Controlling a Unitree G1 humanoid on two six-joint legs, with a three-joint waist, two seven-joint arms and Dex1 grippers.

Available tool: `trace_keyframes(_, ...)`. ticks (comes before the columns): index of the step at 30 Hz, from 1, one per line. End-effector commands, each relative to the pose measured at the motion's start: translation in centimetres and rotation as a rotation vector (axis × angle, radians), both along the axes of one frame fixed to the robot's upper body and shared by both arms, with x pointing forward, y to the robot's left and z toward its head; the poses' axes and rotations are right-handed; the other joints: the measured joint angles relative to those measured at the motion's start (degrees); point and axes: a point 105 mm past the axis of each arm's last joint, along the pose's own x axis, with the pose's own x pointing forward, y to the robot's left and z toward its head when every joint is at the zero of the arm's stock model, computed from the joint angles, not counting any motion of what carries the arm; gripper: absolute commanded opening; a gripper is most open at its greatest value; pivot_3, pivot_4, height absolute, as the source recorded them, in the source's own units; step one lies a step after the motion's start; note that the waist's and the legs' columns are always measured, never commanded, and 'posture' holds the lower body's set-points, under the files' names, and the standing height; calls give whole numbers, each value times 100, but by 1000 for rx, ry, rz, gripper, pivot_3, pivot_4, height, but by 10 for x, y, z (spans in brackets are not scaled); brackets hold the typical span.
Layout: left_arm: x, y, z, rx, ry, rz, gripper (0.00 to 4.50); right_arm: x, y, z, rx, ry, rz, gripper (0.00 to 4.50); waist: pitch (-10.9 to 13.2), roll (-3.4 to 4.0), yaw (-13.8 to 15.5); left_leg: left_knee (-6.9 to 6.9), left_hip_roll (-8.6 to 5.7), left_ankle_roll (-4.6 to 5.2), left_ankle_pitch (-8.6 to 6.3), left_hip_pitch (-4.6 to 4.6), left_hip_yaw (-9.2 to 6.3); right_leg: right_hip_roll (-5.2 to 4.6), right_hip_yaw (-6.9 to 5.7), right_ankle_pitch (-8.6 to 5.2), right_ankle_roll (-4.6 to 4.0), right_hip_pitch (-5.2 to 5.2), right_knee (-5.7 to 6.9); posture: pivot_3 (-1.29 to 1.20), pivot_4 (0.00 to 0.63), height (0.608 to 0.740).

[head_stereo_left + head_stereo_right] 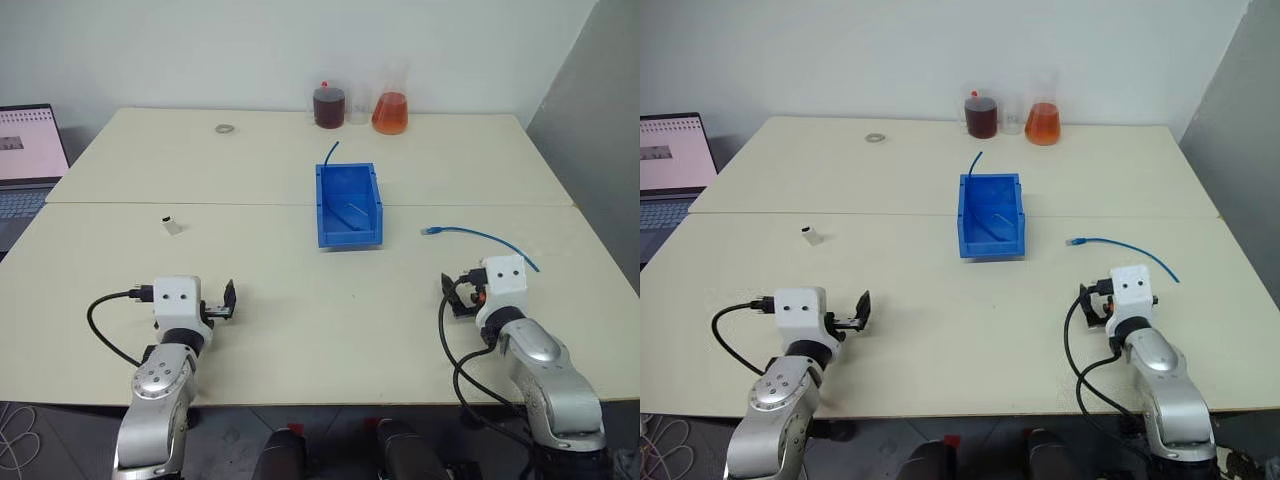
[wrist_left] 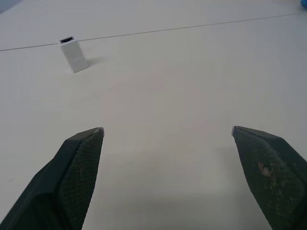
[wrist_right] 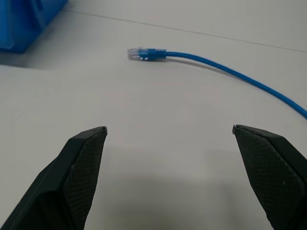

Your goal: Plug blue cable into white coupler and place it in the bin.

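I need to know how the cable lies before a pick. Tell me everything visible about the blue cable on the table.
The blue cable is a thin, light-blue cord, rubbery-looking, with a small clear plug on a blue boot at its tip. It lies loose and flat on the cream table, curving gently, plug end pointing toward the bin but well apart from it. It is unplugged; nothing but the table touches it. It lies just ahead of the open right pincer.

Cream table [image 1: 300, 300]; white wall [image 1: 200, 50]; laptop [image 1: 28, 150]
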Motion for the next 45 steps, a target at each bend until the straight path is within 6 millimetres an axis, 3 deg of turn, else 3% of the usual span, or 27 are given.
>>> trace_keyframes(1,-4,4,13,15,-38,23,4500,3,1,10,10,-52,-5,4466,0,0,0,0,0,0,0,-1,0,0,0,0,0,0,0,0,150,740)
trace_keyframes(7,-3,-13,11,-70,-40,-62,4500,5,2,11,14,-55,-2,4466,0,0,11,1,-1,0,0,-2,0,-1,0,1,-1,0,-2,0,150,740)
trace_keyframes(17,-17,26,12,-75,-64,164,4500,-3,-3,9,-5,-42,-20,4466,0,0,28,0,0,0,0,-3,-1,-1,-1,0,1,0,-5,0,150,740)
trace_keyframes(32,-9,8,12,-45,-39,42,4500,-10,-4,7,-19,-37,-19,4466,0,0,38,0,-1,0,0,-6,0,-1,1,2,4,1,-15,0,150,740)
trace_keyframes(35,-4,-13,16,21,-38,-101,4500,-11,-6,8,-25,-37,-23,4466,0,0,37,0,-1,0,0,-5,1,-1,1,2,4,1,-14,0,150,740)
trace_keyframes(39,0,-60,31,27,-44,-444,4500,-8,-7,16,-62,-50,17,4466,0,0,37,0,-1,0,0,-6,2,-1,1,2,4,1,-15,0,150,740)
trace_keyframes(45,-4,-122,59,167,-34,-985,4500,4,-2,41,-137,-50,263,4466,0,7,31,-1,-1,0,0,-1,4,1,1,1,10,5,-20,0,150,740)
